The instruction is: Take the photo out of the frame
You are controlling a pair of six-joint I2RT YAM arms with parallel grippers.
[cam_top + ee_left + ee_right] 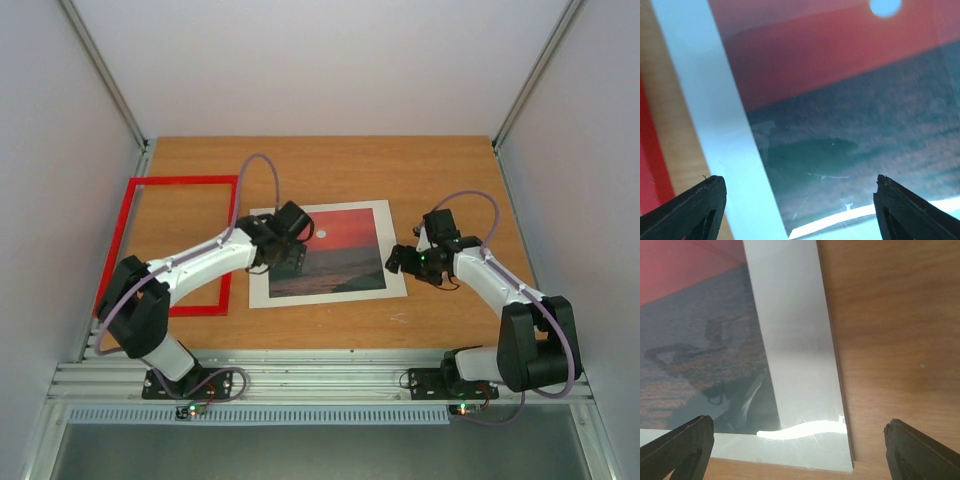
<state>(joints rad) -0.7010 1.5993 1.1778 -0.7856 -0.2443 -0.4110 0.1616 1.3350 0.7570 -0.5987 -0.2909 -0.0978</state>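
You look done: the photo (335, 245) lies on the surface (440, 170), the empty frame (185, 180) left of it. Your left fingers (700, 205) and right fingers (685, 440) stand apart over its edges, holding nothing.

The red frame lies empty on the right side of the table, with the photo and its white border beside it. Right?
Wrong side: the red frame lies empty on the left side of the table, as the top external view shows. The photo and its white border do lie beside it.
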